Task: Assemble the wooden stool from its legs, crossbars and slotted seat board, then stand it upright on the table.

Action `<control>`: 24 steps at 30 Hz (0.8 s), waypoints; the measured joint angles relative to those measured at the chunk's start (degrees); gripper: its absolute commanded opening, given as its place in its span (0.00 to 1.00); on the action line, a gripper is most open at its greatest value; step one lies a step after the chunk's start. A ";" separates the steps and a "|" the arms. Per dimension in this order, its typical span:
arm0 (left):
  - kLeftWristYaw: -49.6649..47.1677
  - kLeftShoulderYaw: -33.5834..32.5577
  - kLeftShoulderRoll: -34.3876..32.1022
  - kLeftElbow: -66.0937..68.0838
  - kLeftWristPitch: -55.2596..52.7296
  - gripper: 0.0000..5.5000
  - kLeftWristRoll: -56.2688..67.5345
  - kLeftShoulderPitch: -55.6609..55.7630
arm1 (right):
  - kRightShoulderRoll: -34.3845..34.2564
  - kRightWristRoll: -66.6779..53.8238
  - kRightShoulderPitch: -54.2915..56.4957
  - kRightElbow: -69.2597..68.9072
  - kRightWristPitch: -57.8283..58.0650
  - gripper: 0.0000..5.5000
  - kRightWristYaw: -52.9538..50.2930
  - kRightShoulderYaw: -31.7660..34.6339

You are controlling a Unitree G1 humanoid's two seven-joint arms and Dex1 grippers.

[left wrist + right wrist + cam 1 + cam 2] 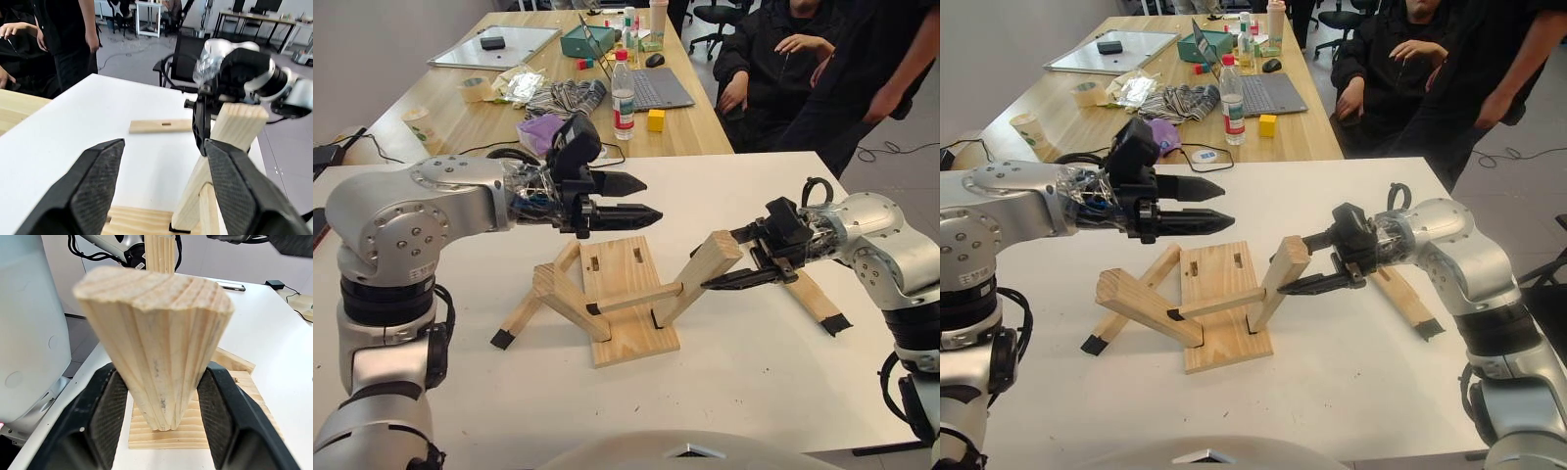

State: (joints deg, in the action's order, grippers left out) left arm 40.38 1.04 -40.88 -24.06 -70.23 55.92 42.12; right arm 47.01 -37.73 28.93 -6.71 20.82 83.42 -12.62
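Over the seat board (pixel 617 276), left pincer (pixel 651 197) wide; in right wrist view, right pincer (pixel 162 382) snug around leg (pixel 156 328).

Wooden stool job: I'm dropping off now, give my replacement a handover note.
Left gripper: open, hovering over the far end of the flat slotted wooden seat board.
Right gripper: shut on the top of a tilted pale wooden leg whose lower end sits on the board.
A thin wooden crossbar runs from that leg to a second tilted leg on the board. A third leg lies at the board's left edge, a fourth leg on the table behind the right gripper.
Done: one leg pair apparently linked.
Left: other legs, seating the board, standing it upright.
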 measured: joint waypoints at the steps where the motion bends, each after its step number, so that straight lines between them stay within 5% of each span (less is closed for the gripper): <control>1: 0.40 1.52 -0.38 -0.23 0.04 0.55 -0.98 -0.09 | 1.22 0.10 0.83 0.09 0.05 0.37 0.04 -0.76; 13: 2.86 11.70 -1.46 -1.57 0.56 0.55 -7.77 -0.37 | 2.81 3.99 10.01 2.44 3.70 0.37 1.44 -7.79; 24: 10.72 19.28 -1.82 2.88 -2.16 0.22 -9.85 6.10 | 3.37 4.39 11.32 2.60 4.80 0.37 1.34 -8.91</control>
State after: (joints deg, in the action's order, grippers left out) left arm 51.10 20.32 -42.70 -21.18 -72.39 46.08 48.22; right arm 50.37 -33.34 40.26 -4.11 25.61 84.76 -21.53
